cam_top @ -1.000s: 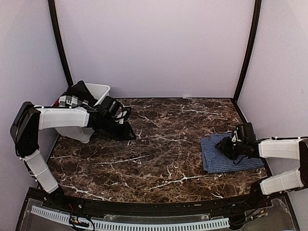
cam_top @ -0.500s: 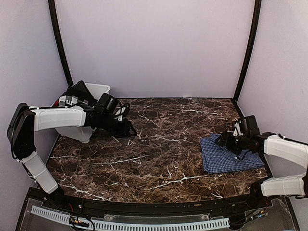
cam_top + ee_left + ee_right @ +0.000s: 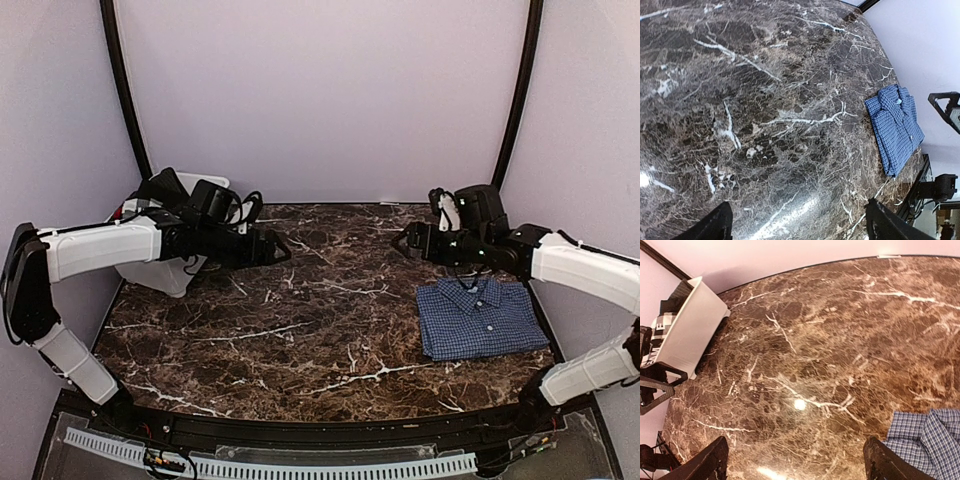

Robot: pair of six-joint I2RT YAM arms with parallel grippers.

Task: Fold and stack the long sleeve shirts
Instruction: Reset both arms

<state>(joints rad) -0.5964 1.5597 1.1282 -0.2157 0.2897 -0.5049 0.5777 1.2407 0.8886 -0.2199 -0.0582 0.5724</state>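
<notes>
The blue checked shirt (image 3: 482, 318) lies folded flat at the right side of the tabletop (image 3: 330, 320), collar toward the back wall; neither gripper touches it. The right gripper (image 3: 405, 242) hangs over the marble just behind the shirt, jaws spread wide and empty. The left gripper (image 3: 278, 247) is equally wide and empty. It hovers near the white bin (image 3: 170, 277), which holds dark clothing (image 3: 150, 205).

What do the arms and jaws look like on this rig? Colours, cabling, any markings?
Both match: the left arm and right arm have white shell links, black joints, and black wrist ends with looping black cables. The jaws are black, with open triangular frames at the tips. No markings are legible.
</notes>
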